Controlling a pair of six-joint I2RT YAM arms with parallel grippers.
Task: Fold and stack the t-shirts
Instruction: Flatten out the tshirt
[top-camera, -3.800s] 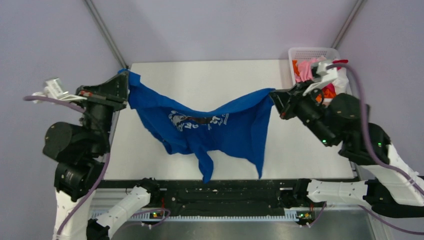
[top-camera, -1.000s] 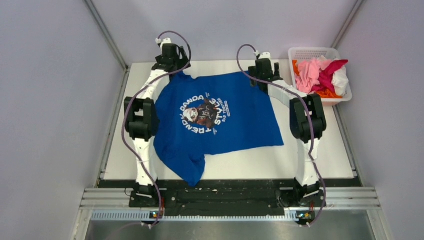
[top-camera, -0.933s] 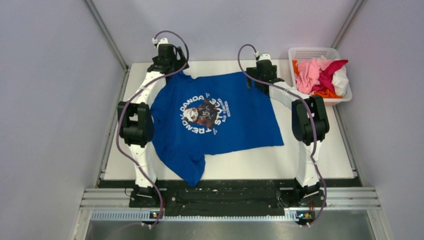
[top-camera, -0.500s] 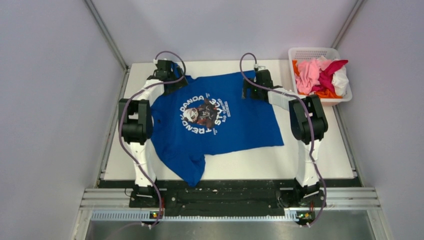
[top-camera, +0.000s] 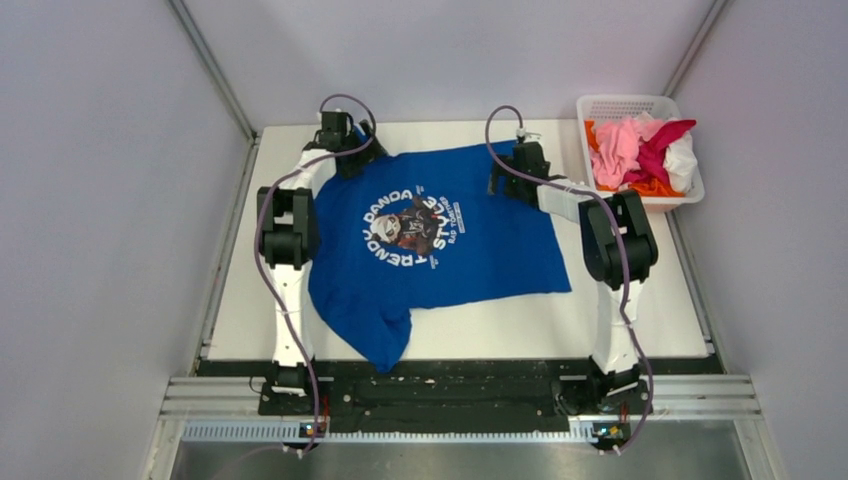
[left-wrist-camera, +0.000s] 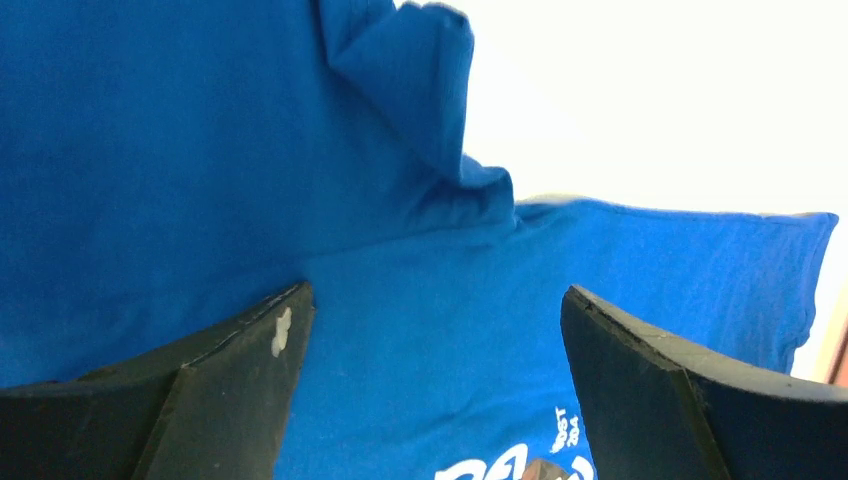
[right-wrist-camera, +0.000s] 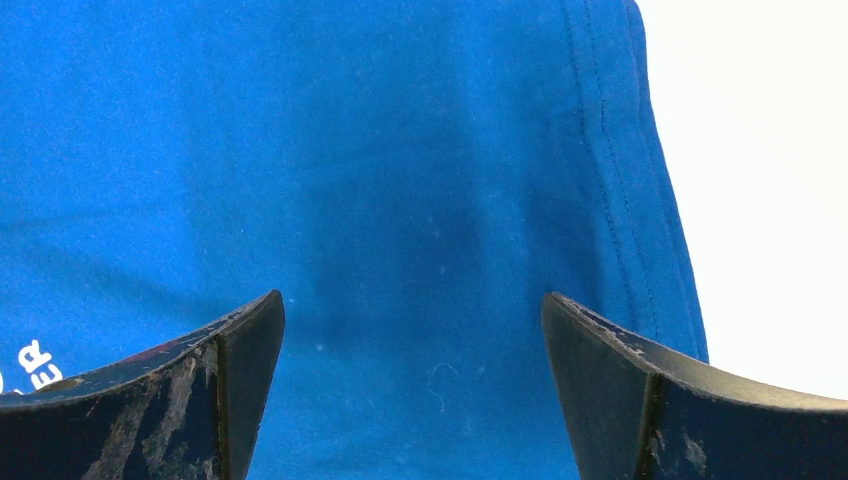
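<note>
A royal blue t-shirt (top-camera: 470, 250) with a round white-lettered print (top-camera: 410, 228) lies spread flat, print up, on the white table (top-camera: 500, 322). One sleeve (top-camera: 388, 345) bunches toward the near edge. My left gripper (top-camera: 350, 160) hovers over the shirt's far left corner, open, with only blue cloth (left-wrist-camera: 200, 150) below the wide-apart fingers (left-wrist-camera: 435, 292). My right gripper (top-camera: 505, 180) is over the far right part, also open (right-wrist-camera: 411, 298), with the shirt's hemmed edge (right-wrist-camera: 610, 150) under it. Neither holds anything.
A white mesh basket (top-camera: 595, 105) stands at the far right corner, holding pink (top-camera: 615, 145), magenta (top-camera: 662, 138), white (top-camera: 684, 158) and orange (top-camera: 650, 186) t-shirts. Both arms stretch along the shirt's sides. Grey walls enclose the table.
The shirt, first hanging stretched between both grippers, now lies flat and released. Over the last second both open grippers have drawn back from the far edge over the shirt.
</note>
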